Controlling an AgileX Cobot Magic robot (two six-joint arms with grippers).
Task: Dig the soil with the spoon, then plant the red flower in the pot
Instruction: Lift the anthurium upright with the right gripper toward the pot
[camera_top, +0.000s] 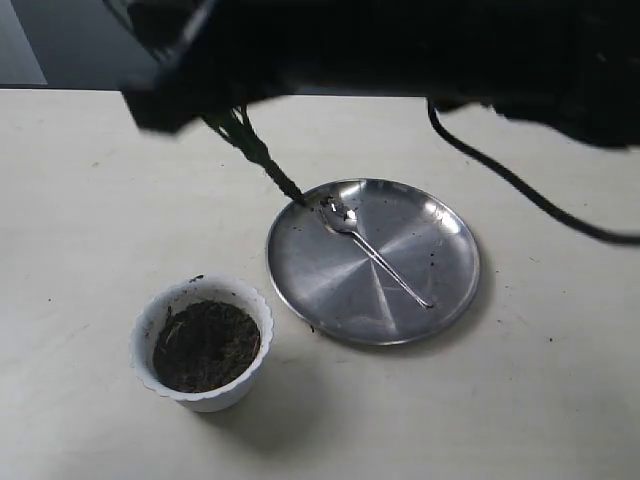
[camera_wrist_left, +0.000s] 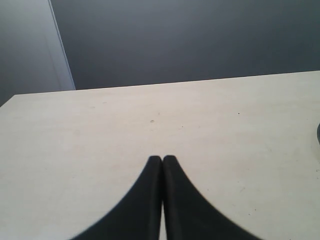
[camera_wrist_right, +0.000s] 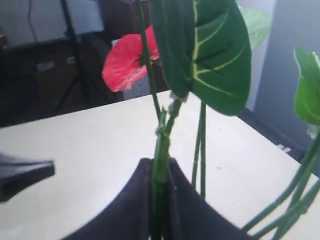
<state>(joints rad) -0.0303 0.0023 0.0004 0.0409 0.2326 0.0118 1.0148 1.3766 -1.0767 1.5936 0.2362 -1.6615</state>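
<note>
A: Largest first: pale surface (camera_top: 80, 200), bare but for a few things. Next down?

B: Steel plate (camera_top: 440, 300), right of centre, carrying the spoon (camera_top: 375, 257). Bowl of the spoon toward the plate's far rim, handle slanting toward the near right. Laid on the plate, probably, to keep dirt off the surface; dark crumbs in the bowl and specks on the steel.

A: And the pot (camera_top: 150, 330)?

B: Near left, apart from the plate, upright. Soil (camera_top: 205, 345) inside, sitting below the wavy rim. No clear hole visible from here.

A: Flower?

B: Red flower (camera_wrist_right: 125, 62) held in the right pincer (camera_wrist_right: 159, 172), clamped on the green stems low down, presumably so bloom and leaves stand free above. From the outside camera, stem end (camera_top: 285, 185) pointing down at the plate's far-left rim, not over the pot.

A: Left pincer?

B: Left pincer (camera_wrist_left: 162, 161) closed, tips together, nothing between them, above bare surface. Parked clear, most likely.

A: Remaining?

B: Carrying the stems across to the pot and pressing them into the soil.
</note>
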